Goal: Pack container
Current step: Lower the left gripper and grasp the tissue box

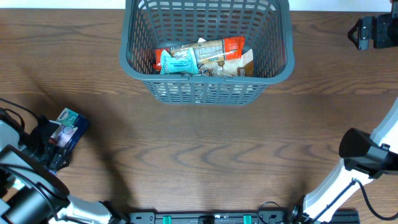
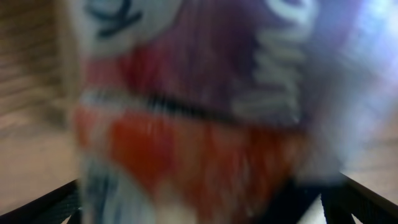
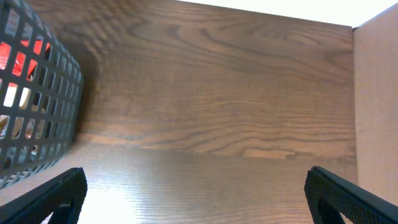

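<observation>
The large dark slate-grey slotted plastic basket [image 1: 202, 92] is sitting at the far middle of the brown wooden desk [image 1: 205, 155], holding orange and teal snack packs [image 1: 202, 56]. The left fingers [image 2: 46, 202] are standing wide around a blue-and-teal foil pack [image 1: 69, 123] at the near left. They should be closing squarely across its middle before lifting. The right fingers [image 3: 348, 196] are hanging wide and empty beside the basket.

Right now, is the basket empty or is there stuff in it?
Not empty: snack packs lie inside the container, seen from overhead and through its slots.
</observation>
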